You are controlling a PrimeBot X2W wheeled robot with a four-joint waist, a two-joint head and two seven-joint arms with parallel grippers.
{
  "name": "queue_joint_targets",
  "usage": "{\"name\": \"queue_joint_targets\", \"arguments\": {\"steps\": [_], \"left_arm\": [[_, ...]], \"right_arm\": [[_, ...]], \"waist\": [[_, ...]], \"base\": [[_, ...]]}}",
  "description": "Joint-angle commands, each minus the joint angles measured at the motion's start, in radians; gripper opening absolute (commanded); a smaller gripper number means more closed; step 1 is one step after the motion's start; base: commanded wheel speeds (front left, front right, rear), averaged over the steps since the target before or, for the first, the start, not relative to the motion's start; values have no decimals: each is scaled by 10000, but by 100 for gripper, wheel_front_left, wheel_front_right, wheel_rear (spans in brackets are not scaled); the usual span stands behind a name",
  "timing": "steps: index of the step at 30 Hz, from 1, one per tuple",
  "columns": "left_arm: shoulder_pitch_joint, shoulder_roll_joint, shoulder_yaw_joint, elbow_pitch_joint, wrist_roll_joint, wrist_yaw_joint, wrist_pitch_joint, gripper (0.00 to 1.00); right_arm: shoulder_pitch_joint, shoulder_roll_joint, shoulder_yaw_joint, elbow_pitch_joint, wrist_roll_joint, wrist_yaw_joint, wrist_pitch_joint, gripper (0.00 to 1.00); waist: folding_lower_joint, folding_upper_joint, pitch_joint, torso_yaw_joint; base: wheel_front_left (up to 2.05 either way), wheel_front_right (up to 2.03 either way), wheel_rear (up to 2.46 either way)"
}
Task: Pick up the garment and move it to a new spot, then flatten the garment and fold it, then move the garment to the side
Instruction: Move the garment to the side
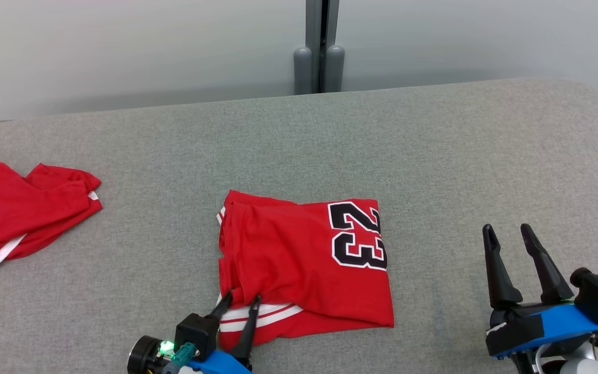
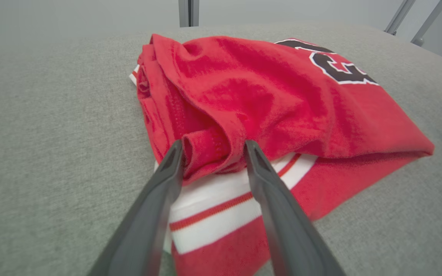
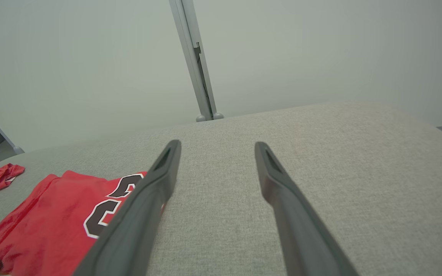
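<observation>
**Jersey folded mid-table, left claw astride its near corner**

Jersey [image 1: 304,259]: red, folded to a rough rectangle, lying on the grey table [image 1: 434,156] near the middle of the head view. The number 23, black edged in white, sits at its far right corner. White bands with a thin red stripe show along the near edge, where a lower layer sticks out from under the top one. The left side is rumpled, with several folds stacked.

Left claw [image 1: 242,297]: at the jersey's near left corner. In the left wrist view its fingers [image 2: 167,180] stand apart on either side of a rolled fold of the jersey [image 2: 282,99], over the white bands. Both tips touch cloth. The jaws are open (the fold between them is not squeezed flat), and the corner lies on the table, not lifted.

Right claw [image 1: 506,228]: well to the right of the jersey, over bare table, fingers spread wide with nothing between them. The right wrist view confirms this: right claw [image 3: 217,145] is over grey cloth, with the jersey [image 3: 52,218] off to the lower left.

Heap [image 1: 18,208]: a second red piece with white trim, crumpled at the table's left edge, well apart from the jersey.
</observation>
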Motion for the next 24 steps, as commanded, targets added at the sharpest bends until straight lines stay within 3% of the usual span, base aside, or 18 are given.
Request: {"name": "queue_joint_targets", "arguments": {"steps": [1,19,20,21,22,24], "left_arm": [[-202,20,5,89,-139,-71,-99,0],[1208,175,-211,-1771,-627,225,181,0],[1271,186,-200,-1828,-637,276,225,5],[1283,183,-181,-1901,-647,333,198,47],[1316,181,-176,-1955,-654,378,178,100],[1301,193,-191,-2036,-618,457,115,100]], "right_arm": [[-134,3,-2,41,35,5,-60,100],[79,4,-225,287,99,5,-30,100],[96,4,-191,321,107,5,-12,100],[115,4,-183,365,114,5,0,100],[132,4,-157,388,123,5,10,100],[159,3,-121,432,133,5,34,100]], "waist": [[0,0,-4,6],[0,0,-266,233],[0,0,-295,235],[0,0,-329,251],[0,0,-359,256],[0,0,-415,266]], "base": [[0,0,0],[0,0,0],[0,0,0],[0,0,0],[0,0,0],[0,0,0]]}}
